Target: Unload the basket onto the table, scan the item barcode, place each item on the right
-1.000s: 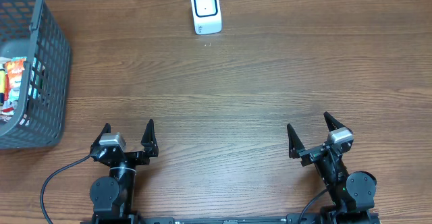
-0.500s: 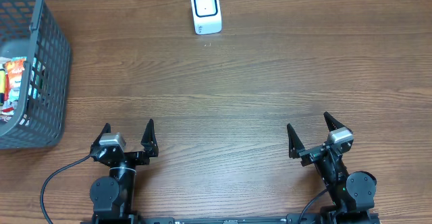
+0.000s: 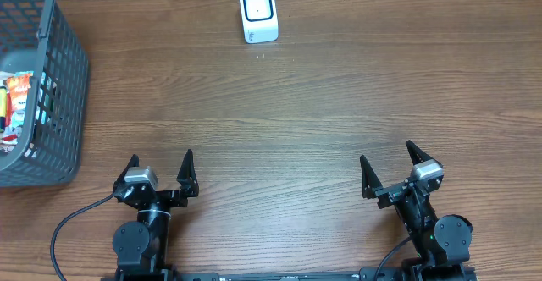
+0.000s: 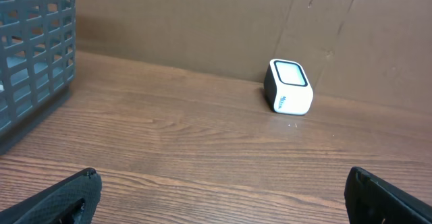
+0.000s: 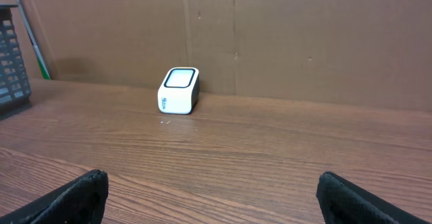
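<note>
So, overhead: L gripper sits at near edge of table, left side, jaws spread wide, nothing btwn them. R gripper is at near edge on the right, also spread wide and empty. Black cable loops off the L arm base. White scanner w/ dark window stands at far edge, approx centre, well apart from both grippers. Grey mesh basket at far-left edge, partly cut off by frame. Colourful packets lie inside it, i.e. the items to scan are in there; barcode not readable.

L wrist: two dark fingertips at bottom corners, wide apart, bare wood btwn. The scanner is ahead, right of centre, close to brown cardboard wall. Side of the basket fills left edge; contents can't be made out from here.

R wrist: fingertips at bottom corners, wide apart, holding nothing. The scanner is ahead, left of centre, just in front of cardboard wall. Sliver of the basket at left edge.
</note>
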{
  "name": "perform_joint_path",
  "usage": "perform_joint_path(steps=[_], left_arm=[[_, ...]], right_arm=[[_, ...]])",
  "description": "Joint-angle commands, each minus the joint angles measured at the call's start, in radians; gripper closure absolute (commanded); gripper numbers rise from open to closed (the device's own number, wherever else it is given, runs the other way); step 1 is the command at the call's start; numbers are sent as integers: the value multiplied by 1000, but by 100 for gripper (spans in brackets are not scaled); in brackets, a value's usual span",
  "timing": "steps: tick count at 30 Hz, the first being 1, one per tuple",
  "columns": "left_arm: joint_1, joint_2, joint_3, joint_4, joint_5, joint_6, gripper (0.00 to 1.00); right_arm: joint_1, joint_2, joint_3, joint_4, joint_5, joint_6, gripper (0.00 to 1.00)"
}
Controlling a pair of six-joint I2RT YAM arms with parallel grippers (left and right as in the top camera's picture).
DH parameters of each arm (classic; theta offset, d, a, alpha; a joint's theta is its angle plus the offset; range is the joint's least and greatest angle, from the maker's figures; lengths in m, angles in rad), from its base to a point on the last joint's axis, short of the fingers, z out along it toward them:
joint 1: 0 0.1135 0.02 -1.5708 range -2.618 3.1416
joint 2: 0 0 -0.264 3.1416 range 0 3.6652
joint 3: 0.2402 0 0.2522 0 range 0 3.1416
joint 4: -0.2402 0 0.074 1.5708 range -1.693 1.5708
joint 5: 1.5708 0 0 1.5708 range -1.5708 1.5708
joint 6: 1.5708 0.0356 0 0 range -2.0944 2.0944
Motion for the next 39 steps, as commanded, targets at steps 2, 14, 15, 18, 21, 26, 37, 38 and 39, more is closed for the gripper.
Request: perform_joint_path(steps=[2, 14, 15, 18, 21, 26, 37, 38, 39], left_arm=[[-2, -7, -3, -2, -7, 19, 0], [-2, -7, -3, -2, -7, 19, 0], [-2, -7, -3, -2, -7, 19, 0], [-2, -7, -3, -2, -7, 19, 0], [-2, -7, -3, -2, -7, 19, 0], [-2, -7, -3, -2, -8, 19, 0], [-2, -7, 39, 300, -55, 24, 0], [-2, -7, 74, 330, -45, 26, 0], [-2, -7, 104, 339, -42, 26, 0]], right_arm=[[-6, -8, -11, 5, 10, 6, 0], [-6, -8, -11, 5, 10, 6, 0], [-6, -8, -11, 5, 10, 6, 0], [-6, -8, -11, 5, 10, 6, 0], [-6, -8, -11, 5, 10, 6, 0], [-6, -8, -11, 5, 10, 6, 0], [-6, -8, -11, 5, 10, 6, 0], [-6, -8, -11, 5, 10, 6, 0], [-6, -8, -11, 5, 10, 6, 0]])
